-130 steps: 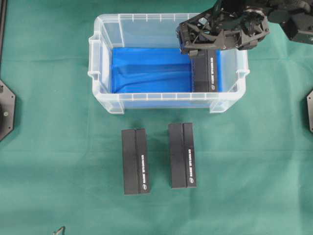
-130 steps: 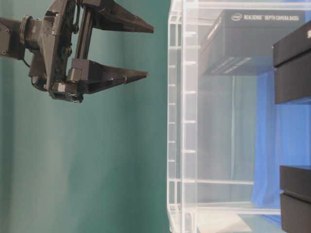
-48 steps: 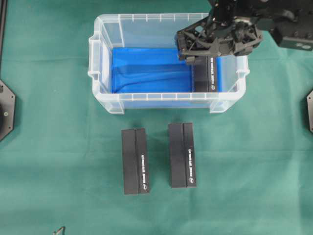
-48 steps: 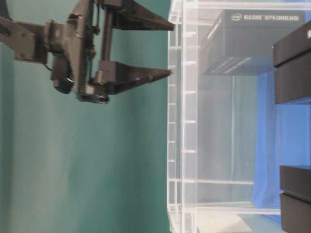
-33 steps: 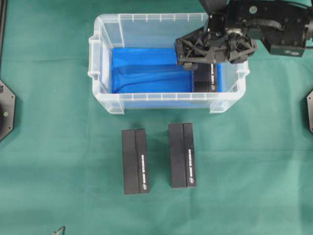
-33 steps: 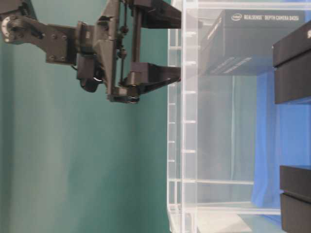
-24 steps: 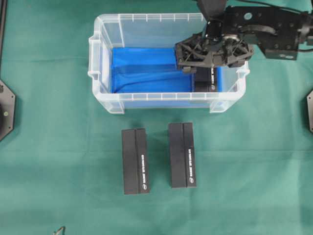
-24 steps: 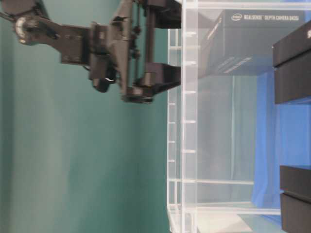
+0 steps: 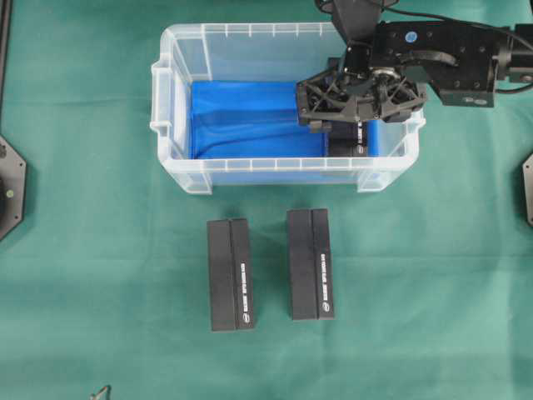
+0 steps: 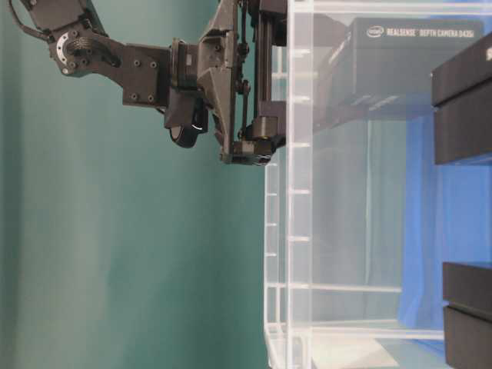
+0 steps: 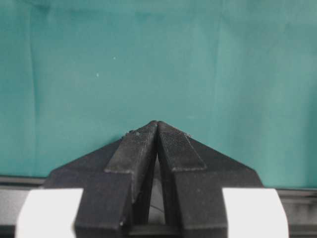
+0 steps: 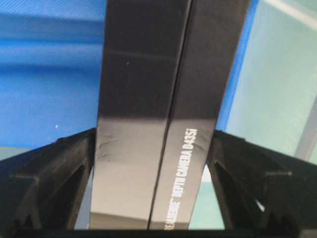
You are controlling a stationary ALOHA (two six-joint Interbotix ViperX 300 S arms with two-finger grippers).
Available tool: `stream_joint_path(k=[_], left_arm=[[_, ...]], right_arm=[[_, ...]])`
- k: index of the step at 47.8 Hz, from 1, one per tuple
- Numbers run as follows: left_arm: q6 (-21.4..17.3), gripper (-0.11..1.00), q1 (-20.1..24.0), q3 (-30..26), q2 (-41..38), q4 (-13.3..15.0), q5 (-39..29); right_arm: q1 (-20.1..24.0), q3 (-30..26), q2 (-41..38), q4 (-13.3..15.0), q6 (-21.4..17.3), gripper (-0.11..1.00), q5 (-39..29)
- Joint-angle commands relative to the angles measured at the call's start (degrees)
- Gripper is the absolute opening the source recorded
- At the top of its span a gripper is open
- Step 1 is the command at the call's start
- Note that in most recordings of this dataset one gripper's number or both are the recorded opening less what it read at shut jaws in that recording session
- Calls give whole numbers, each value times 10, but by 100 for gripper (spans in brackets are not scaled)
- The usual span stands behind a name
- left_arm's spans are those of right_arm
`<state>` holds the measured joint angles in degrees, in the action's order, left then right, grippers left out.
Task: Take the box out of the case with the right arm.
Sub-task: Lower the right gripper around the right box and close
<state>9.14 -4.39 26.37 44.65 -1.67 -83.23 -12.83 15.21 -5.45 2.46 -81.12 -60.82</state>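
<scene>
Reaching down into the case (image 9: 179,158) at its three o'clock end, the right gripper (image 9: 360,104) is standing with its jaws spread wide, one finger on each long side of the box (image 12: 158,114), straddling it without visibly pressing it. Largest in the scene, the green cloth (image 9: 100,275) is covering the whole table. On it, toward twelve o'clock in the overhead view, the clear case is sitting with its blue sheet (image 9: 250,121) lining the floor. The right arm (image 9: 441,50) is coming in from two o'clock over the rim. Below the case, toward six o'clock, two more black boxes (image 9: 231,274) are lying side by side on the cloth, a little apart. The box is lying inside the case, against its three o'clock wall. The left gripper (image 11: 157,131) is hanging over bare cloth, fingertips pressed together.
</scene>
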Motion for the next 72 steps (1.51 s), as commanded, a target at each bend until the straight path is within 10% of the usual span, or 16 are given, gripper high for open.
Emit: stream_joint_path(k=[1, 12, 18, 56, 72], left_arm=[[0, 0, 0, -15, -1, -2, 4], [0, 0, -1, -15, -1, -2, 4], [0, 0, 0, -15, -1, -2, 4], [-1, 0, -1, -15, -1, -2, 4], [0, 0, -1, -16, -1, -2, 4]], right_arm=[[1, 4, 0, -3, -4, 89, 6], [1, 0, 0, -4, -12, 85, 4], [1, -4, 0, -4, -12, 65, -8], [3, -18, 11, -4, -12, 64, -18], [2, -101, 45, 8, -11, 64, -128]])
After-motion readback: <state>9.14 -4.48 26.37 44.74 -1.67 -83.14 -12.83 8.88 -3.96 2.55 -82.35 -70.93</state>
